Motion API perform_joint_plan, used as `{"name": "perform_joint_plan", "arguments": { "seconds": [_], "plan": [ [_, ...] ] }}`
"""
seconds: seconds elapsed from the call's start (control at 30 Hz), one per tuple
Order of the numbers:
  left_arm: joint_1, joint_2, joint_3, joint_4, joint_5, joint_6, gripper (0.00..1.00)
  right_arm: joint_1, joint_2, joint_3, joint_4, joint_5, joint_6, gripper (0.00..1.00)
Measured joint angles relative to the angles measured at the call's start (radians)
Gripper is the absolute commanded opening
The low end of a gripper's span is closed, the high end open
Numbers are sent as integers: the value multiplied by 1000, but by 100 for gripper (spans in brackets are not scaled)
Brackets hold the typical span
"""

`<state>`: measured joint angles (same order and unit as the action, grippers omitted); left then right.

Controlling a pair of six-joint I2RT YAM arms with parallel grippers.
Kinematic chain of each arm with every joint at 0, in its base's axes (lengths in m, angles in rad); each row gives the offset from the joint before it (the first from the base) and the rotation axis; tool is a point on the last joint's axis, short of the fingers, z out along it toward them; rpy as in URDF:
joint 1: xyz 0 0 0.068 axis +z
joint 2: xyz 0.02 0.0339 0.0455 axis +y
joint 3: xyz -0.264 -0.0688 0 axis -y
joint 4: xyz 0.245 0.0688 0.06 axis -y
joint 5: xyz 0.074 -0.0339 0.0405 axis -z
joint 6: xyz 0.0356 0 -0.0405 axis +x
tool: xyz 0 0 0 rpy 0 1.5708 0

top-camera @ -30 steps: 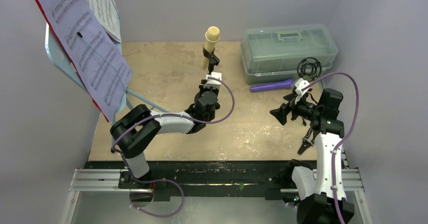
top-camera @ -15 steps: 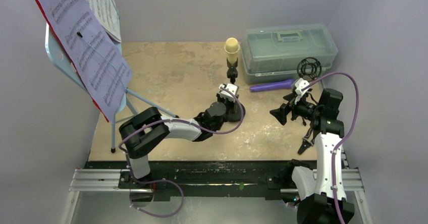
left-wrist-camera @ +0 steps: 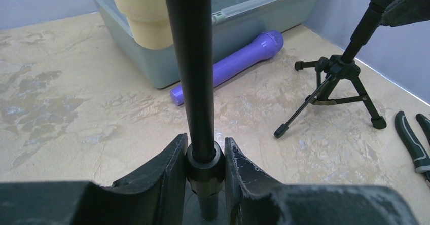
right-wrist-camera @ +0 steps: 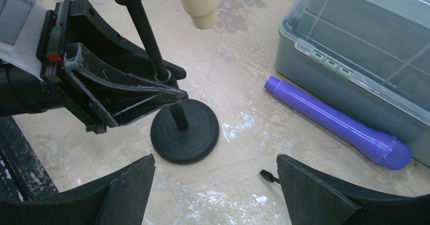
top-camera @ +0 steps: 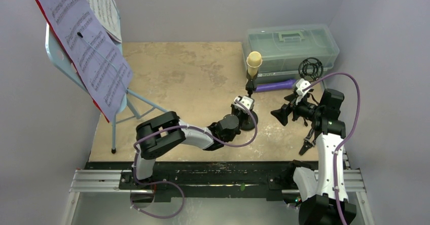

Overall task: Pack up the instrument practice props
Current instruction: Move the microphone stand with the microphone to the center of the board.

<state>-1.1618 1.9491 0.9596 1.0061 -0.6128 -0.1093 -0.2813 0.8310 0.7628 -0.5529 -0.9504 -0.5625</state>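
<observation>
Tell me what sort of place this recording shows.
Probably a staged robot test cell, not a music room: a table boxed in by plain grey walls, left arm and right arm bolted to a metal rail, with sheet music and a cream microphone as props.

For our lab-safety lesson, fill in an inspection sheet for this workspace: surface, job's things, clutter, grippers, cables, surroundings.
Surface: beige table, mottled.
Job's things: sheet music on blue music rest, left; cream microphone upright in round-base holder; purple microphone lying flat; tripod holder standing.
Clutter: plastic box, lid on; pliers at right.
Grippers: left gripper shut on round-base holder's stem; right gripper open, empty.
Cables: purple cables looping off both arms.
Surroundings: grey walls on three sides.
</observation>
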Motion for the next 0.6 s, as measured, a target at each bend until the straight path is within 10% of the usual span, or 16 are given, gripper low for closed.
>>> {"name": "perform_joint_plan", "arguments": {
  "seconds": [0.2, 0.6],
  "plan": [
    [-3, 0, -1, 2, 6, -4, 42, 0, 0, 0, 0, 0, -3, 94],
    [-6, -139, -101, -71, 209, -3, 67, 0, 0, 0, 0, 0, -5, 94]
  ]
}}
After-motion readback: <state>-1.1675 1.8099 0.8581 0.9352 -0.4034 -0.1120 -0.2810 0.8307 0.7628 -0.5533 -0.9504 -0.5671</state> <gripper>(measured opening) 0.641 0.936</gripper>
